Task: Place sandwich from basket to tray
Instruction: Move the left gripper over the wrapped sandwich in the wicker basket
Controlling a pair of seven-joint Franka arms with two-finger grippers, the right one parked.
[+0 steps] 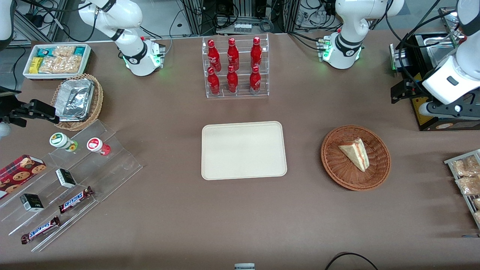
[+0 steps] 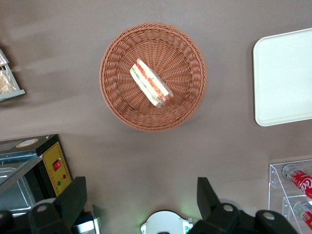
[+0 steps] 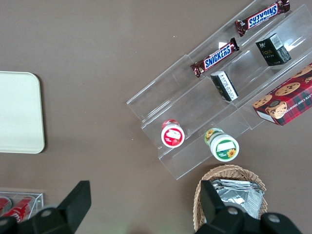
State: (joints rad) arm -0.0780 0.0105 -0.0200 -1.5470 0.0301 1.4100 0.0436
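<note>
The sandwich (image 1: 355, 153), a pale bread wedge with red and green filling, lies in the round reddish-brown wicker basket (image 1: 337, 170). The left wrist view shows the sandwich (image 2: 150, 83) in the basket (image 2: 117, 97) too. The cream tray (image 1: 243, 150) lies flat beside the basket, toward the parked arm's end, with nothing on it; part of it shows in the left wrist view (image 2: 282, 78). My left gripper (image 1: 402, 92) hangs high above the table, farther from the front camera than the basket and apart from it. Its fingers (image 2: 73, 200) are spread wide, with nothing between them.
A black appliance (image 1: 423, 75) stands under the gripper. A wire rack of snack bags (image 1: 465, 176) sits at the working arm's end. A clear rack of red bottles (image 1: 236, 67) stands farther back than the tray. Acrylic steps with snacks (image 1: 67, 176) lie toward the parked arm's end.
</note>
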